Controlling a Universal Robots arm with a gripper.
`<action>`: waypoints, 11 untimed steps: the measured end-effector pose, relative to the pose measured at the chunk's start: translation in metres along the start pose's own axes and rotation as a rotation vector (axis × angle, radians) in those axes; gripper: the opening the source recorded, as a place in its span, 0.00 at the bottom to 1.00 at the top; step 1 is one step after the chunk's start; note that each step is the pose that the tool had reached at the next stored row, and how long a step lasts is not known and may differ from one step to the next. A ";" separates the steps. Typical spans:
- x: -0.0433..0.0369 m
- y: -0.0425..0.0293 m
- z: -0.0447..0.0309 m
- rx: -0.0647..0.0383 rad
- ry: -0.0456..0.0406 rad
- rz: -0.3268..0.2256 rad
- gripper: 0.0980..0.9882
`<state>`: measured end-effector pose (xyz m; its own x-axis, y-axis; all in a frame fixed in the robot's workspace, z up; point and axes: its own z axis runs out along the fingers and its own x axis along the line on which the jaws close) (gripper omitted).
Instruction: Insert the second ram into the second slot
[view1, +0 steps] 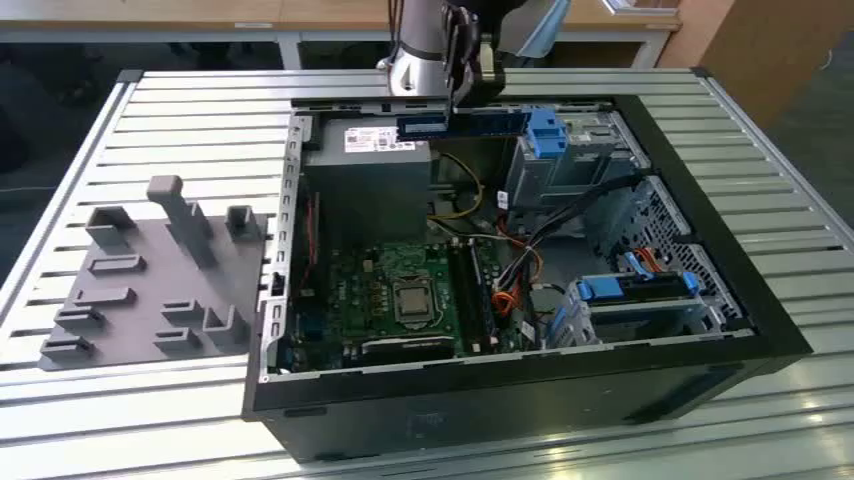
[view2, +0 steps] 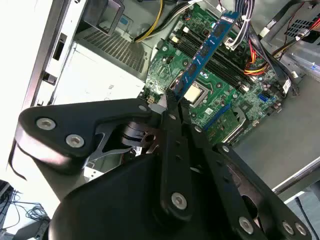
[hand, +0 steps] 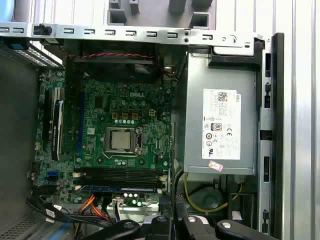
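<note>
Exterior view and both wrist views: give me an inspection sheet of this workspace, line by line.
Surface: slatted metal table carrying an open computer case.
Job's things: blue memory stick held above the case; memory slots on the motherboard.
Clutter: grey holder block beside the case, at the exterior view's left.
Grippers: the gripper is shut on the memory stick.
Cables: yellow cables by the power supply; red and orange cables near the slots.
Surroundings: another table behind.
</note>
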<state>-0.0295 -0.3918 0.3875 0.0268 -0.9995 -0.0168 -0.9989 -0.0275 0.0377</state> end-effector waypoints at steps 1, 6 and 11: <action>0.0000 0.0000 0.0000 0.000 0.0000 0.000 0.04; 0.0028 0.0001 0.0000 0.000 0.0004 0.000 0.04; 0.0123 0.0003 -0.0002 0.000 0.0004 0.000 0.04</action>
<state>-0.0295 -0.4041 0.3875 0.0268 -0.9995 -0.0165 -0.9989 -0.0275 0.0377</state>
